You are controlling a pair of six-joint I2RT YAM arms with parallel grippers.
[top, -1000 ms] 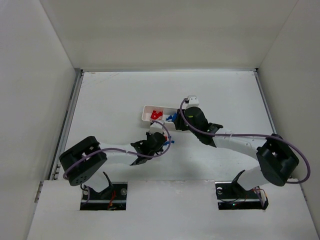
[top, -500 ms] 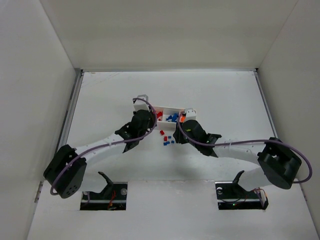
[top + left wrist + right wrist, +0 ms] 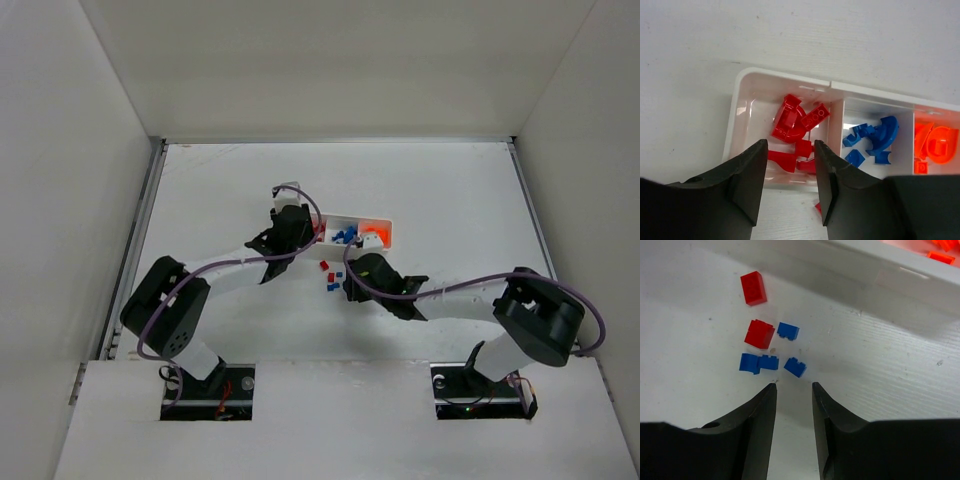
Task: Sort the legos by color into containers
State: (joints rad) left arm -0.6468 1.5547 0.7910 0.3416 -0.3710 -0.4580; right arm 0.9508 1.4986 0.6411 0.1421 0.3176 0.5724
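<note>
**A:** From above, how far along?
**B:** Mostly done, I'd say. The tray (image 3: 391, 234) holds sorted colours, and a few loose legos (image 3: 331, 277) lie on the surface (image 3: 450, 190) just beside it.
**A:** Left wrist?
**B:** The left end effector (image 3: 789, 150) is spread and empty over the red pieces (image 3: 795, 122). Blue pieces (image 3: 875, 137) and orange pieces (image 3: 937, 145) sit in their own compartments.
**A:** Right wrist?
**B:** The right end effector (image 3: 793, 387) is parted, gripping nothing, just short of two red bricks (image 3: 759, 333) and four blue bricks (image 3: 769, 362) left to sort

The tray (image 3: 734, 125) is white (glossy, unpatterned); its left compartment shows red pieces (image 3: 790, 120), the middle one blue pieces (image 3: 880, 135), the right one orange pieces (image 3: 940, 145). On the white, faintly streaked surface (image 3: 690, 330) lie red bricks (image 3: 759, 333) and blue bricks (image 3: 788, 331). The left tool (image 3: 788, 180) and right tool (image 3: 792, 390) are black.
</note>
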